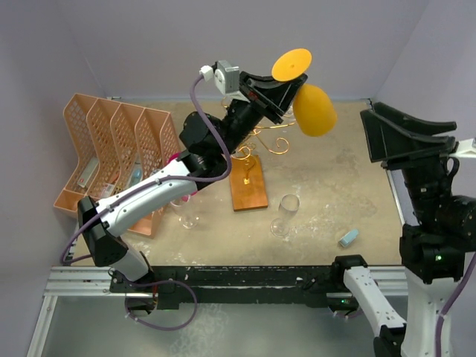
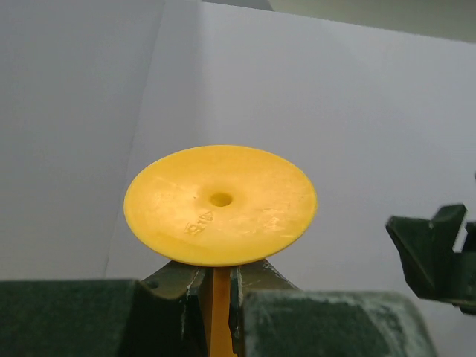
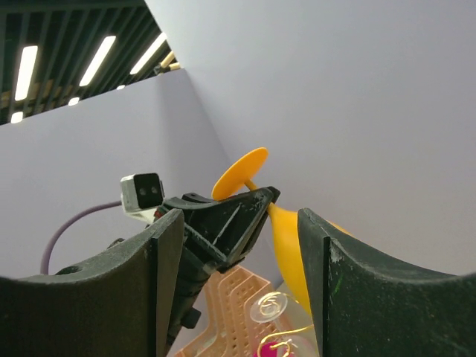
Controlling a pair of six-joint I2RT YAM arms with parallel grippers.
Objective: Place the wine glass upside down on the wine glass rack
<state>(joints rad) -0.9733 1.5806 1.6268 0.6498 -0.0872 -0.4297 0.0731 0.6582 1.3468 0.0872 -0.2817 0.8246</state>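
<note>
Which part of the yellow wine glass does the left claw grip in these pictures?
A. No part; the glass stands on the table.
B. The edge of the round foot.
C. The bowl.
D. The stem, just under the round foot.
D: in the left wrist view the left claw is shut on the stem of the yellow wine glass, directly below its round foot.

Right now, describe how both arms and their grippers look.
The left arm and right arm are white shells over black joints. The left gripper and right gripper have broad dark fingers. A purple cable runs to a white camera box on the left wrist.
</note>
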